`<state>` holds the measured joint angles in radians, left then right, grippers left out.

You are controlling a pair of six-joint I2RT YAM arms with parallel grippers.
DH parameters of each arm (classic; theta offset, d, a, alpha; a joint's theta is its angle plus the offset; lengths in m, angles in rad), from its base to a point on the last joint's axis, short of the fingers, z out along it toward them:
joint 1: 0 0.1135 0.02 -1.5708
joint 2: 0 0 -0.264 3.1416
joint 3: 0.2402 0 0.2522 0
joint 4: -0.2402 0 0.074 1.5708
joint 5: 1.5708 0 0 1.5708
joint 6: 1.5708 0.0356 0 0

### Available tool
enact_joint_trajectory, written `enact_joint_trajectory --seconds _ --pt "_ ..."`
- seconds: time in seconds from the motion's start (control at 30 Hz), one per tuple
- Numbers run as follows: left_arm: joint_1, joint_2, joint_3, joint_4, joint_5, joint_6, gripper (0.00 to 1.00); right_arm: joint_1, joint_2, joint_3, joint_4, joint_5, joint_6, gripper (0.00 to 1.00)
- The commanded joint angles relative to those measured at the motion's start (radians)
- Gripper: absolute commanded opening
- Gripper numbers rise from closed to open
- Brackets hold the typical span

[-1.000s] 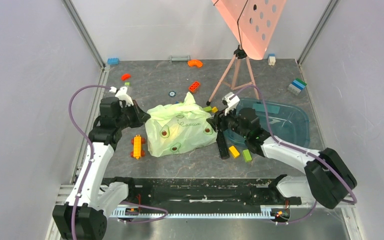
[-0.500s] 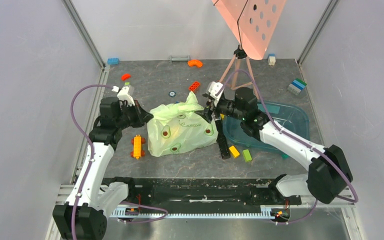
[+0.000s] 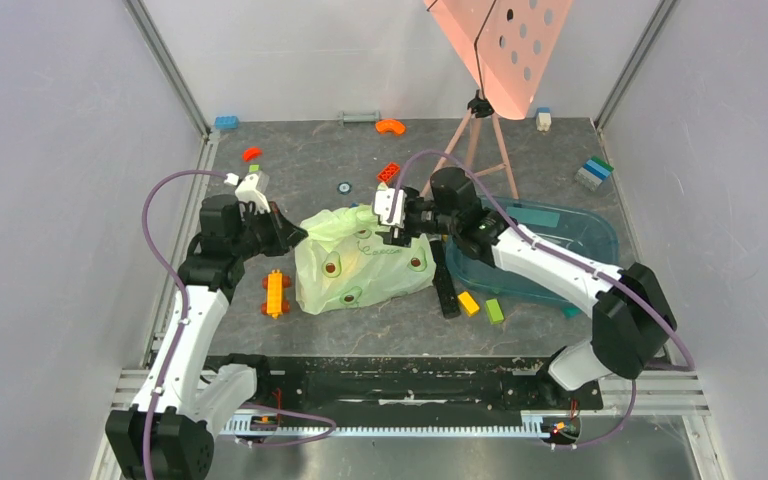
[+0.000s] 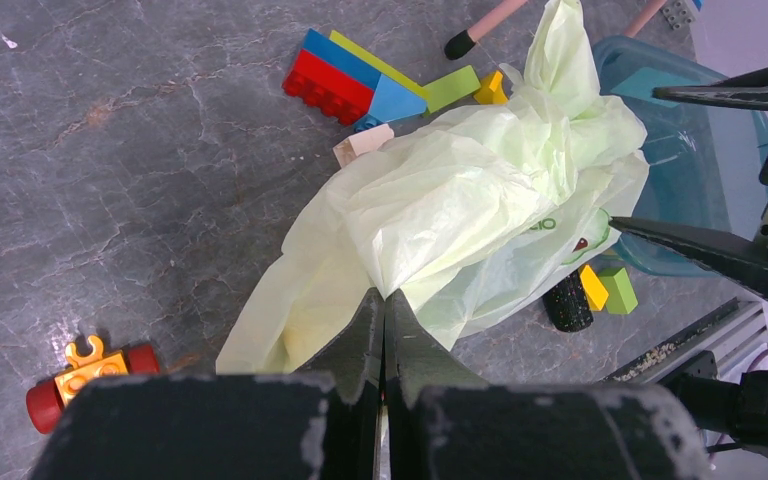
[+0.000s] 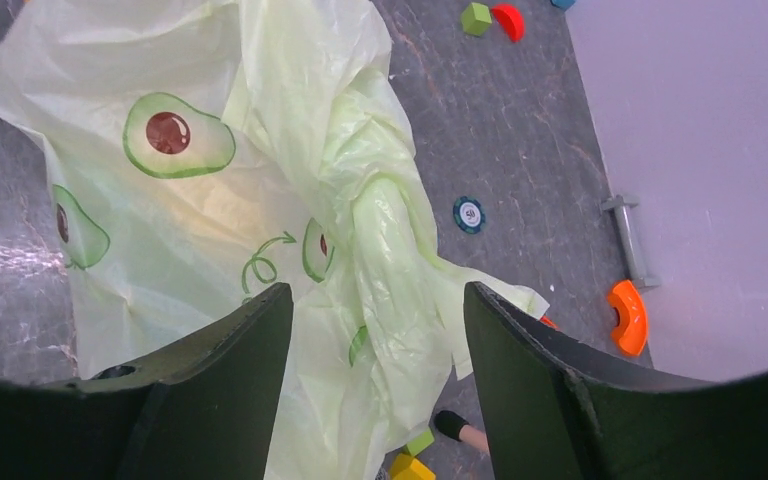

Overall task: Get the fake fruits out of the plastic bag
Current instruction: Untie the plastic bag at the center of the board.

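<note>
The plastic bag, pale green with avocado prints, lies crumpled in the middle of the table. It also shows in the left wrist view and the right wrist view. My left gripper is shut on the bag's left edge, and a fold is pinched between its tips. My right gripper is open above the bag's bunched top, with a twisted fold between its spread fingers, not touching them. The fake fruits are hidden; none shows outside the bag.
A teal tray sits right of the bag. A tripod holding a pink board stands behind it. A black bar, yellow and green bricks, an orange toy car and a red-blue brick lie around.
My right arm has swung left from the tray side to over the bag's top, its gripper staying open. My left gripper has kept its hold on the bag's edge.
</note>
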<state>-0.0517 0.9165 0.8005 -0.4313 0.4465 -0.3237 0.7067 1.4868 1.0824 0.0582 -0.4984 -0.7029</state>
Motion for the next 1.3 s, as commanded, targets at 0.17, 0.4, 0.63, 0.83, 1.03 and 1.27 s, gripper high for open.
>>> enact_joint_trajectory --seconds 0.17,0.4,0.63,0.83,1.03,1.27 --pt "0.012 -0.011 -0.001 0.039 0.018 0.026 0.02 0.039 0.119 0.167 -0.12 0.087 -0.17 0.62" --pt "0.015 -0.01 -0.003 0.043 0.02 0.021 0.02 0.062 0.187 0.232 -0.182 0.151 -0.207 0.55" --pt "0.022 -0.006 -0.005 0.046 0.019 0.015 0.02 0.065 0.166 0.217 -0.195 0.235 -0.205 0.4" --pt "0.026 -0.006 -0.007 0.047 0.017 0.012 0.02 0.065 0.127 0.177 -0.16 0.325 -0.133 0.16" --pt "0.032 -0.008 -0.01 0.045 -0.005 0.005 0.02 0.063 0.047 0.08 -0.066 0.344 0.012 0.0" --pt "0.045 -0.01 -0.008 0.03 -0.058 -0.007 0.02 0.052 -0.081 -0.1 0.102 0.39 0.185 0.0"
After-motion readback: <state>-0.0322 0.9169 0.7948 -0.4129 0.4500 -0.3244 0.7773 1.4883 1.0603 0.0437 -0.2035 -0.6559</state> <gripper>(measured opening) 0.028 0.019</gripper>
